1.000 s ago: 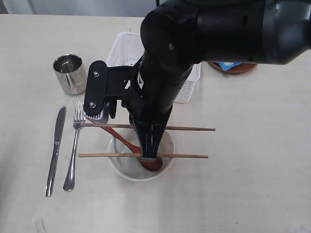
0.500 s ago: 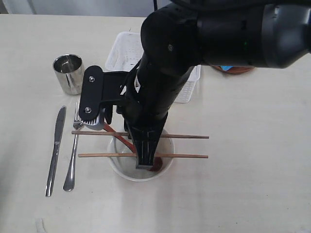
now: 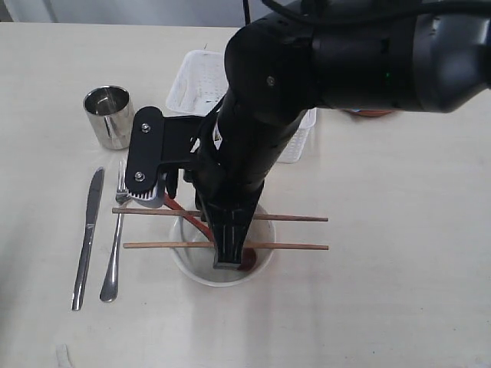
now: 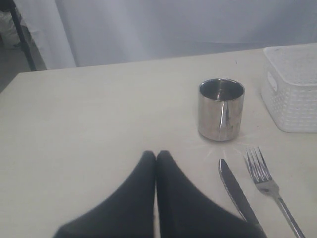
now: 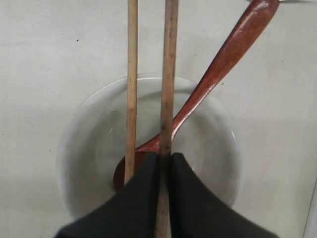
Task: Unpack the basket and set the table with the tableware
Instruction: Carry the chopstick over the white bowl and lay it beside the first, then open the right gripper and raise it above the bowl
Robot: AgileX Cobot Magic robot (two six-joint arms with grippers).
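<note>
The bowl [image 3: 184,264] sits on the near part of the table [image 3: 399,268]. The spoon [image 3: 180,211] is in it, and its handle sticks out over the far left rim.

Two chopsticks lie across the bowl, both pointing side to side. The near chopstick [image 3: 291,246] rests on the rim with nothing holding it. The far chopstick [image 3: 299,218] is pinched by the right gripper [image 5: 166,157], whose two fingers are squeezed tight on it near its middle, right over the bowl. This stick crosses above the spoon handle. I cannot tell if it touches the rim yet.

What matters next is how the two sticks line up. They are side by side with a small gap, and both ends of each reach past the bowl. I think the right gripper only has to lower its stick straight down, keep it level, and let go.

To the left lie the knife [image 3: 87,238] and the fork [image 3: 115,245], just beside each other. Farther back stands the cup [image 3: 110,115]. The left gripper [image 4: 156,154] is over there too, with its fingers pressed together on nothing, well apart from the sticks. The basket [image 3: 201,80] is farthest back, partly hidden by the arm.
</note>
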